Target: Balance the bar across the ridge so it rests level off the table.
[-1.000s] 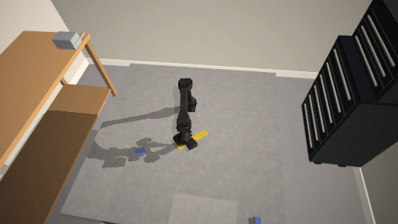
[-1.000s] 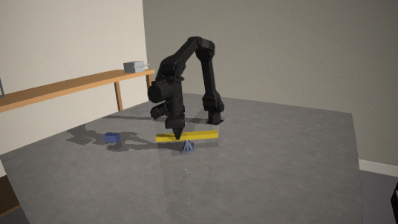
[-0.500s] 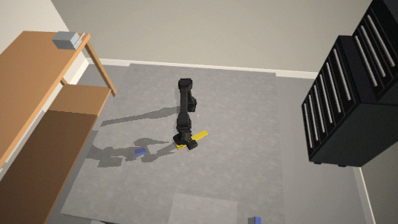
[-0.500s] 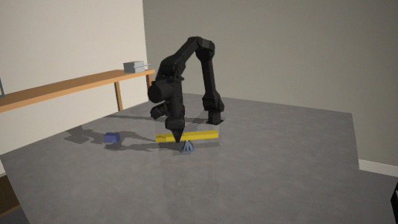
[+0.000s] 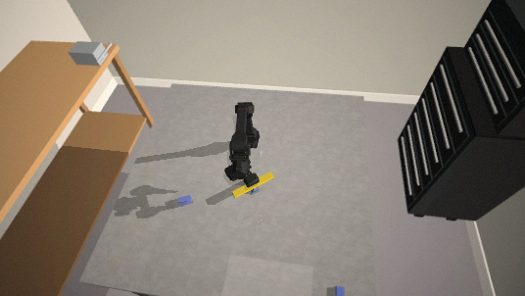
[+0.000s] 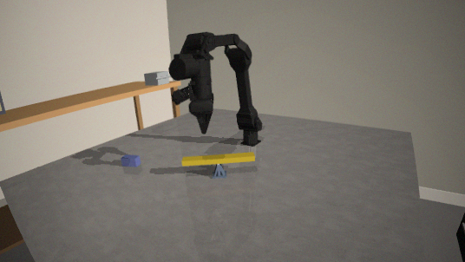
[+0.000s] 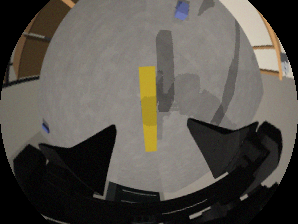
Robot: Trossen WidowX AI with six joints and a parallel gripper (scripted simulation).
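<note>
Resting across ridge (image 5: 255, 190) (image 6: 219, 172), yellow bar (image 5: 253, 185) (image 6: 218, 159) (image 7: 148, 109) clears table (image 5: 304, 196) (image 6: 304, 195) (image 7: 100, 65); pincer (image 5: 252, 181) (image 6: 204, 131) (image 7: 152, 125) open.

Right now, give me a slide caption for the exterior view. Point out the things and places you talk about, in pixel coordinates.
Yellow bar (image 5: 264, 179) (image 6: 201, 160) (image 7: 147, 85) balanced across a small blue ridge (image 5: 255, 191) (image 6: 219, 172), both ends off the table, with the black arm's open jaws above.

dim light | shadows fall leftward from above | wrist view fisheye-curved

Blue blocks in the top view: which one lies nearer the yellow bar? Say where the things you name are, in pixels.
The blue block (image 5: 185, 200) (image 6: 131, 160) (image 7: 181, 10) left of the bar (image 5: 242, 192) (image 6: 195, 160) (image 7: 148, 90); the other (image 5: 340, 291) (image 7: 45, 127) sits at the picture's bottom edge.
</note>
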